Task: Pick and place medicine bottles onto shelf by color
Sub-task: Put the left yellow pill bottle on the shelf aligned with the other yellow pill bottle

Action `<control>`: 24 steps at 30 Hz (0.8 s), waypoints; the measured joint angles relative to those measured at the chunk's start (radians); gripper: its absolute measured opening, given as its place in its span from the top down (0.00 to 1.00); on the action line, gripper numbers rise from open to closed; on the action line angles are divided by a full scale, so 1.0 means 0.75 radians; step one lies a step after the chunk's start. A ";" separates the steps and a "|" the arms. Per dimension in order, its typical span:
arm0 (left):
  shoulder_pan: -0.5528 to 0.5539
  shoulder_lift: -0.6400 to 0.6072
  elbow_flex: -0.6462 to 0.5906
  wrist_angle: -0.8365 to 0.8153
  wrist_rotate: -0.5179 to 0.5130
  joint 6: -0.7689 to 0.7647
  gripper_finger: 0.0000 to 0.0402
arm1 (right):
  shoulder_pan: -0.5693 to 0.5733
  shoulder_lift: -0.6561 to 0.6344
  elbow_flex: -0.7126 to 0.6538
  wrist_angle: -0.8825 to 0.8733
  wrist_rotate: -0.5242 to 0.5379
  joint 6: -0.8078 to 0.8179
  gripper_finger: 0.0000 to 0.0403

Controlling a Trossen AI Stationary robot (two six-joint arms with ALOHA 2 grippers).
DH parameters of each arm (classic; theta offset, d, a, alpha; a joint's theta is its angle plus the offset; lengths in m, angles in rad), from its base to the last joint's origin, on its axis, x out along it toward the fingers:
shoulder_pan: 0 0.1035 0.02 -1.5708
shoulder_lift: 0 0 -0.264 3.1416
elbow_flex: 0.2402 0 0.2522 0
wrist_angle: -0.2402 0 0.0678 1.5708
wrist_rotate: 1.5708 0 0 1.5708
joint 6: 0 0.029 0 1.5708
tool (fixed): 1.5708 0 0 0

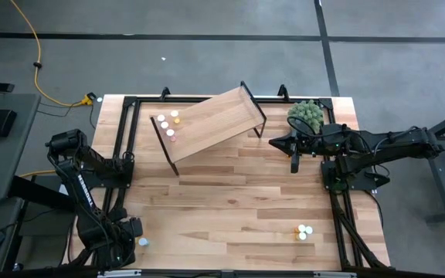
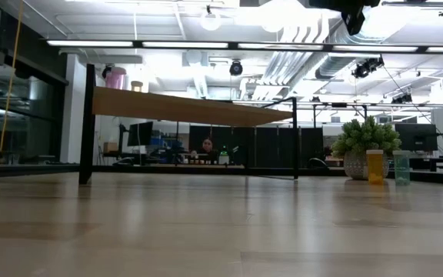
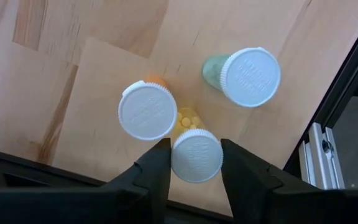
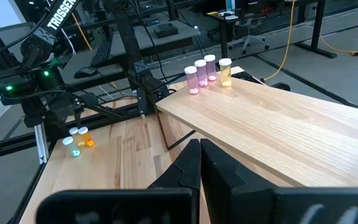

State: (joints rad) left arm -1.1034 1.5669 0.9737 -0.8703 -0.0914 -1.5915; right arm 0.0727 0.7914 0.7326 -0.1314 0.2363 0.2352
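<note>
Left hand (image 3: 196,163) stood half-closed astride the yellow bottle (image 3: 196,154) near the counter's front-left corner, grip unconfirmed. Bottle judged light, rigid and slick; best held below the cap. Right hand (image 4: 199,163) was closed and empty.

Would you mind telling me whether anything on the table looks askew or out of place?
The light-wood shelf on thin black legs sits skewed, its edges at an angle to the plank tabletop's. The small white-capped bottles on it stand upright; nothing is spilled.

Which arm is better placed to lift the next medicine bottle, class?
Left. The left gripper brackets a yellow bottle, jaws either side of its cap. The right gripper, jaws shut, waits beside the plant, holding nothing.
</note>
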 joint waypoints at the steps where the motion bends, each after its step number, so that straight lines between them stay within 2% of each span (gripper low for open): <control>1: 0.000 0.000 0.000 0.001 0.002 -0.001 0.71 | 0.000 0.000 0.000 0.000 0.000 0.000 1.00; 7: 0.000 -0.043 0.001 0.001 0.002 -0.003 0.71 | 0.000 0.000 0.000 0.001 0.000 0.000 1.00; 12: 0.000 -0.153 0.001 0.001 0.018 -0.003 0.71 | 0.000 0.000 0.000 0.001 0.000 0.000 1.00; 18: 0.041 -0.432 0.001 0.001 -0.038 0.027 0.71 | 0.000 0.000 0.000 0.001 0.000 0.000 1.00; 24: 0.236 -0.726 0.002 0.001 -0.119 0.141 0.71 | 0.000 0.000 0.000 0.008 -0.004 0.040 1.00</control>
State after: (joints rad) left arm -0.9268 1.0222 0.9749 -0.8696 -0.1809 -1.4856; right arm 0.0726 0.7914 0.7326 -0.1255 0.2334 0.2653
